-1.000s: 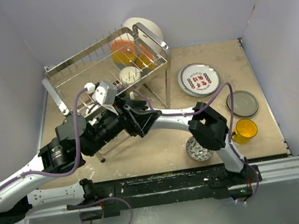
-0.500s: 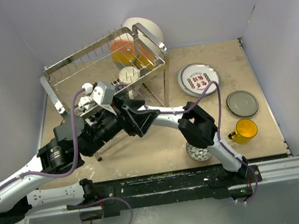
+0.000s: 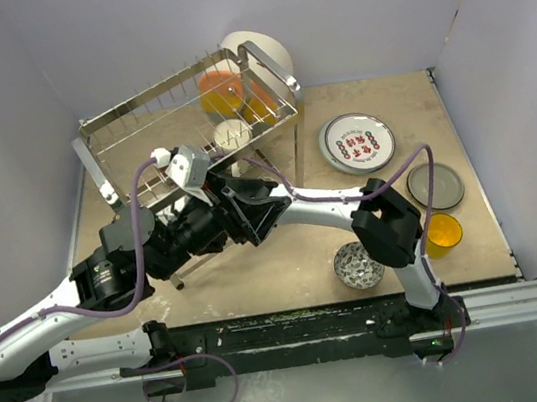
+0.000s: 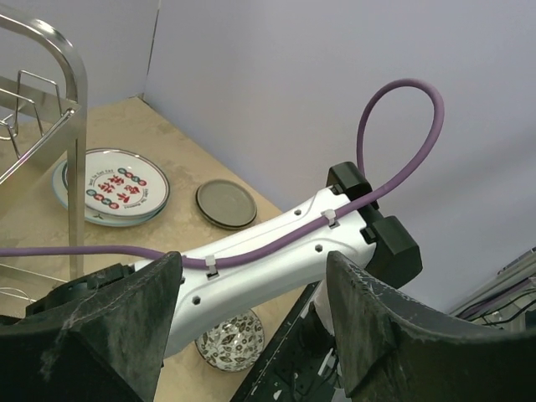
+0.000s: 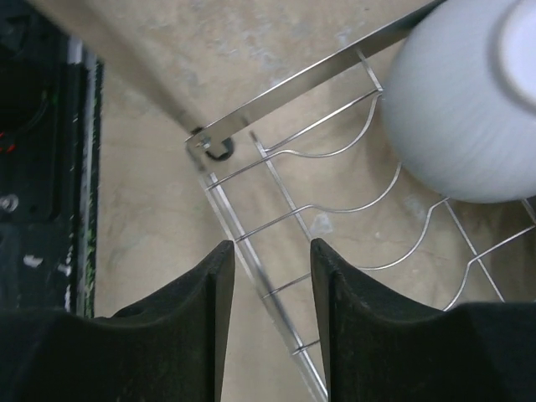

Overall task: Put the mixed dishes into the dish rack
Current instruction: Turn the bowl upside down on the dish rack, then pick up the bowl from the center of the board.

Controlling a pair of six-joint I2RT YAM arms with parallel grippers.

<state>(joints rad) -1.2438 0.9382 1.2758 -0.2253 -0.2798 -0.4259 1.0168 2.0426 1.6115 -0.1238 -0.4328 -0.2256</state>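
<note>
Standing over the table, I see the right arm's elbow has swung back out toward the right edge. Half a second ago it was tucked further in. That uncovers the small patterned bowl, which is now in full view at the near edge, and the elbow now crowds the yellow cup instead. The forearm still reaches left under the dish rack, which sits a touch further left than it did a second ago.

The right gripper hangs just above the lower wire tier with its jaws parted and nothing between them. A white bowl rests on those wires just beside it, apart from the fingers. I take this to mean the bowl has been let go and the arm is easing out.

The left gripper is spread wide and empty, hovering by the rack and looking across at the other arm.

Orange dishes and a small white cup sit in the lower tier. Still out on the table are the red-lettered plate, the grey plate, the yellow cup and the patterned bowl. By my reckoning the loading is well short of done, and the patterned bowl is the nearest next pick for the right arm.
</note>
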